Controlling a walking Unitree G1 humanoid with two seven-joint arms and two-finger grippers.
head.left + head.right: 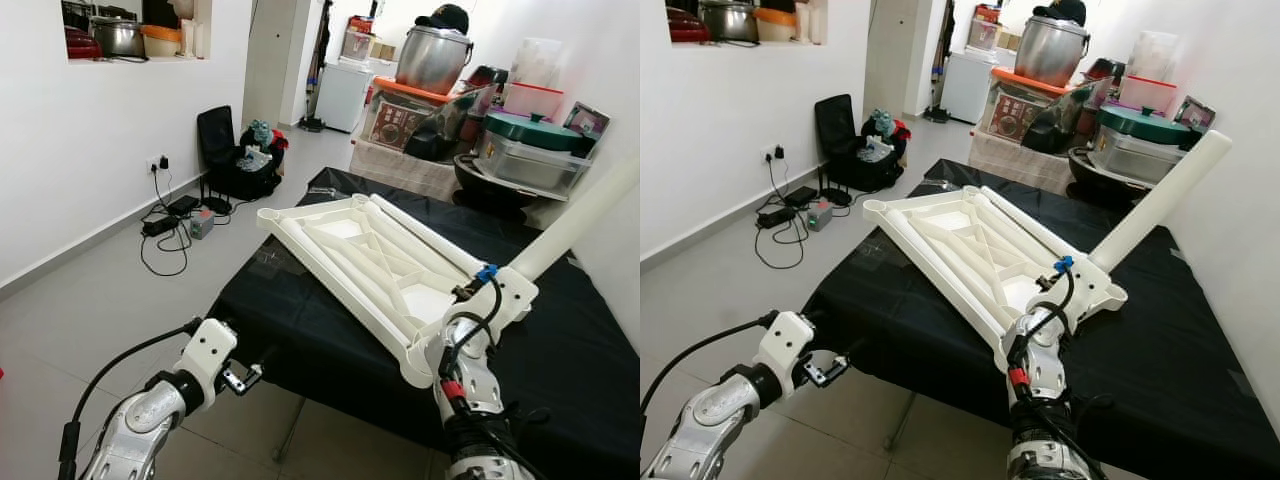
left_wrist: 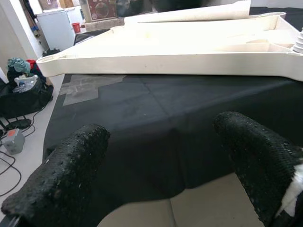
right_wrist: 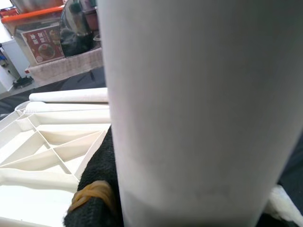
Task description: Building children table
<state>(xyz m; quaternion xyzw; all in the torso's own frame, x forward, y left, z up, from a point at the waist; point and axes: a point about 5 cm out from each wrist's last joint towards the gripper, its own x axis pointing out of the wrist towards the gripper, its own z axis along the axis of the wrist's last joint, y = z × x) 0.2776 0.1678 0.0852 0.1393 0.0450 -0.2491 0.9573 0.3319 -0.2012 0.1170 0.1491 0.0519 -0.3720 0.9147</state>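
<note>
A white plastic tabletop [image 1: 370, 260] lies upside down, ribs showing, on a black-covered table [image 1: 300, 330]. My right gripper [image 1: 505, 290] is shut on a white round table leg [image 1: 590, 210], which slants up to the right with its lower end at the tabletop's near right corner. In the right wrist view the leg [image 3: 189, 104] sits against a black finger [image 3: 97, 189]. A second leg [image 1: 425, 238] lies flat along the tabletop. My left gripper [image 2: 161, 161] stands open with nothing in it, off the black table's front left edge, fingers [image 2: 71, 175] aimed at the tabletop's side.
Pots, lidded boxes and containers [image 1: 520, 140] crowd the far right behind the table. A black bag [image 1: 240, 170] and cables with a power strip [image 1: 175, 220] lie on the floor by the left wall. A white wall runs close on the right.
</note>
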